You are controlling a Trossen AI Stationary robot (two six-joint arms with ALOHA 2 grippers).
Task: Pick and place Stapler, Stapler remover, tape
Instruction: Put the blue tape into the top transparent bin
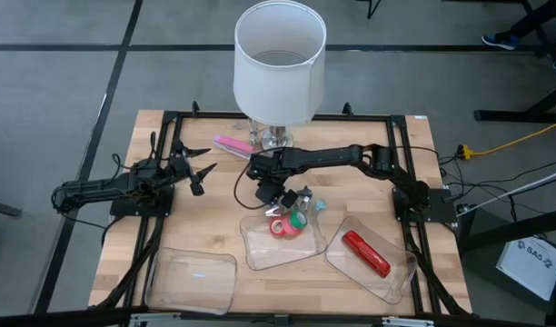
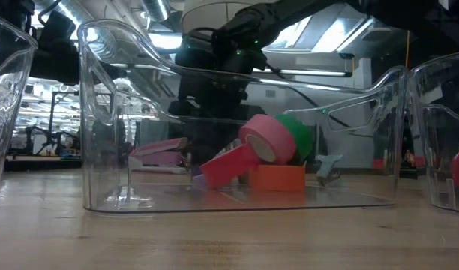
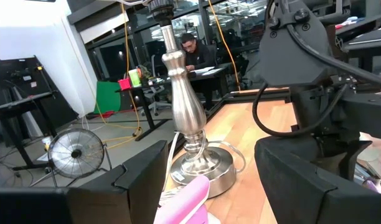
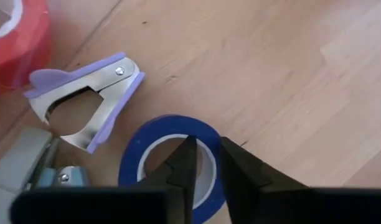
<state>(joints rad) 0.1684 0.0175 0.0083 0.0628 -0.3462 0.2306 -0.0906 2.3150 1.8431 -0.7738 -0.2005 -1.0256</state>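
Observation:
In the right wrist view a blue tape roll [image 4: 169, 158] lies flat on the wooden table, with my right gripper [image 4: 206, 165] on it; in the high view that gripper [image 1: 269, 196] points down just beyond the middle tray [image 1: 260, 250]. A purple staple remover [image 4: 84, 102] lies beside the roll and a teal one [image 4: 50, 177] nearer. Pink, green, red and orange tape rolls [image 2: 271, 154] sit in the middle tray. A red stapler [image 1: 365, 253] lies in the right tray. The pink stapler [image 1: 232, 145] lies by the lamp. My left gripper [image 1: 202, 173] hovers open at the table's left. My right gripper comes at the blue roll from above, pointing down. One finger [image 4: 184, 165] stands inside the ring's hole and the other [image 4: 240, 171] outside it, with the ring's wall [image 4: 210, 138] in the narrow gap between them. The roll lies flat on the table.
A lamp with a white shade [image 1: 279, 62] and metal base [image 3: 193, 165] stands at the table's far middle, close behind the right arm. A bare clear tray [image 1: 193, 278] sits at the near left. A black frame rail [image 1: 173, 123] edges the table. People sit in the room beyond.

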